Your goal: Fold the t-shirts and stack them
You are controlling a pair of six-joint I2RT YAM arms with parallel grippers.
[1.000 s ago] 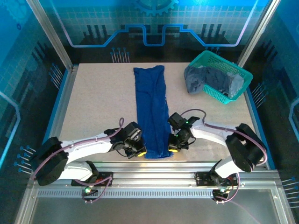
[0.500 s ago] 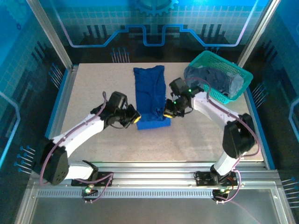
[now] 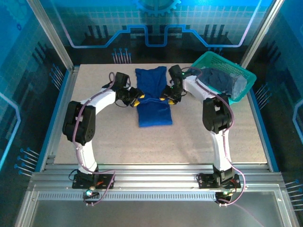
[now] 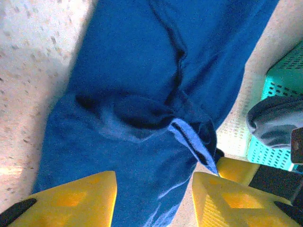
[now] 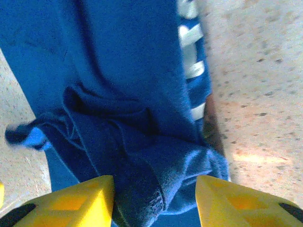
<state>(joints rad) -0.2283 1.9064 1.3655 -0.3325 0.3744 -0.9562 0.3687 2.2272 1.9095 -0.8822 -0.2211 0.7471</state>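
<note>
The royal blue t-shirt (image 3: 154, 112) lies in the middle of the table as a narrow strip, its near third folded back over the middle. My left gripper (image 3: 135, 100) stands open at the left end of the folded-over hem, and my right gripper (image 3: 166, 99) stands open at the right end. In the left wrist view the yellow fingers (image 4: 79, 199) stand apart over the blue cloth (image 4: 137, 66). The right wrist view shows that gripper (image 5: 154, 203) the same way above the rumpled hem (image 5: 142, 142), with a bit of white print (image 5: 189, 52) showing. Duller grey-blue t-shirts (image 3: 215, 81) lie heaped in the basket.
The teal mesh basket (image 3: 244, 88) stands at the far right corner, just beyond my right arm, and its wall (image 4: 284, 90) shows in the left wrist view. Metal frame posts (image 3: 52, 38) rise at the far corners. Bare speckled tabletop (image 3: 156, 146) stretches in front of the shirt.
Both grippers carried the shirt's near hem away from the arm bases and over its middle, shortening it by about a third. Their jaws, shut on the hem before, now stand apart.
</note>
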